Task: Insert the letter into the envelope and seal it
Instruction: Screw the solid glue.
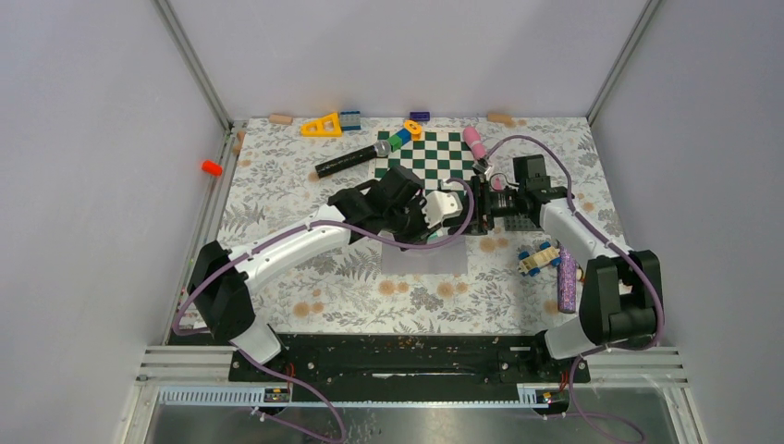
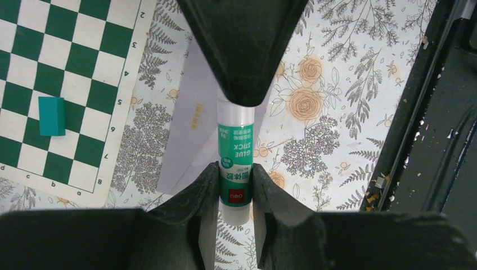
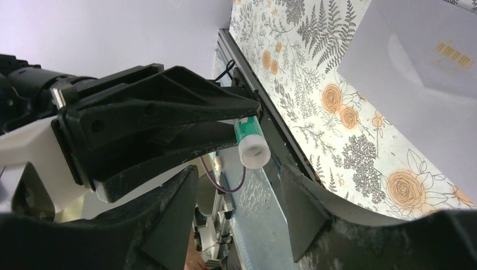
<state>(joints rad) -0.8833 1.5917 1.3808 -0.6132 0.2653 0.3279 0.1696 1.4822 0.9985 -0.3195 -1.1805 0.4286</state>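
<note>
My left gripper point(image 1: 450, 208) is shut on a green and white glue stick point(image 2: 236, 152) and holds it above the table; in the left wrist view its jaws point(image 2: 235, 169) clamp the tube's lower half. My right gripper point(image 1: 478, 199) is open, and its fingers stand on both sides of the stick's white end point(image 3: 251, 149) without touching it; it also shows in the right wrist view point(image 3: 239, 180). The light grey envelope point(image 1: 425, 261) lies flat on the floral cloth below both grippers and also shows in the wrist views point(image 2: 188, 121) point(image 3: 427, 79). No separate letter shows.
A green chessboard mat point(image 1: 434, 153) lies behind the grippers, with a teal block point(image 2: 52, 115) on it. A black microphone point(image 1: 347, 162) lies at its left. A small brick vehicle point(image 1: 538, 259) and a purple cylinder point(image 1: 567, 282) lie by the right arm. Loose toys line the far edge.
</note>
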